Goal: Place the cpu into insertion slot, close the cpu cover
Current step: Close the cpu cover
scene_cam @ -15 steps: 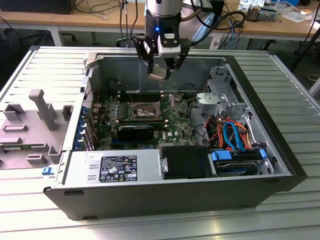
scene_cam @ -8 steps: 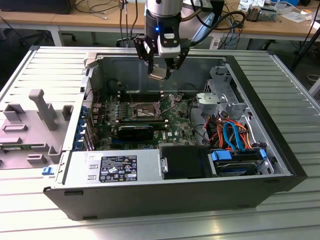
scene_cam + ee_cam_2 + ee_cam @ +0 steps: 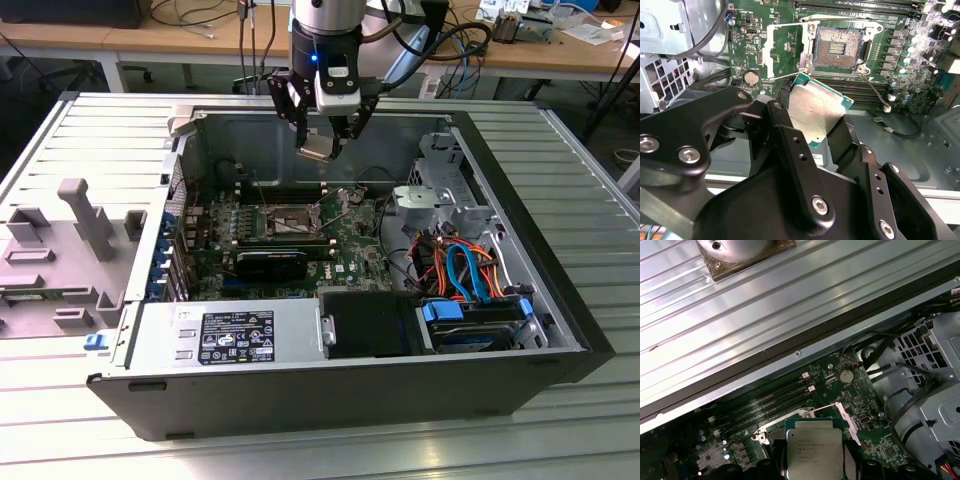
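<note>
Black fingers (image 3: 790,145) of my gripper (image 3: 812,120) clench the tilted chip (image 3: 816,111) above the board (image 3: 747,42), short of the bare socket (image 3: 838,48), whose cover (image 3: 771,50) stands open alongside.

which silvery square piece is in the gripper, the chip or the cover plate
The cpu, pinched in the gripper above the board; the cpu cover lies flipped open beside the insertion slot.

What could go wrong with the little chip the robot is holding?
The cpu hangs tilted in the gripper, so it might slip out and drop onto the board. It could also land crooked in the insertion slot and hurt its tiny contacts. The open cpu cover beside the slot might get bumped.
</note>
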